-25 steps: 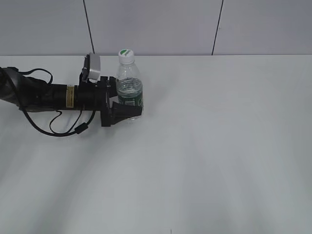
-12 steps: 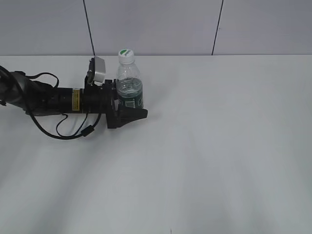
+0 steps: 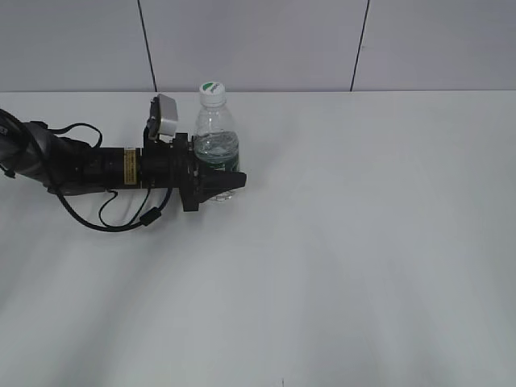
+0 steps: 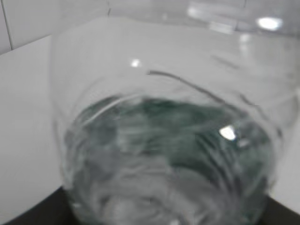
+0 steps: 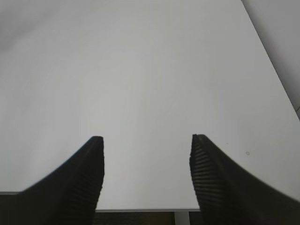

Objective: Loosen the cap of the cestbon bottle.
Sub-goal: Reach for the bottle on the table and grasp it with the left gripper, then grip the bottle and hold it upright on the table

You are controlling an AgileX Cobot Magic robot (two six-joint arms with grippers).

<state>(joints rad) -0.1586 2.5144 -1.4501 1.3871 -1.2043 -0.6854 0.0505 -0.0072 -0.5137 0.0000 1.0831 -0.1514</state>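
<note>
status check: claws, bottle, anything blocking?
Left claw around the bottle at label height, grip unconfirmed. Right claw open, empty, over bare table. Cap on, untouched. Nothing blocking.

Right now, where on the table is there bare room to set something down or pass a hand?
The white table is bare right of the cestbon bottle to its right edge, and across the whole near half. The right gripper has only bare table beneath it. The crowded patch is far left: the left gripper brackets the bottle's base, its arm and cable trailing to the left edge.
</note>
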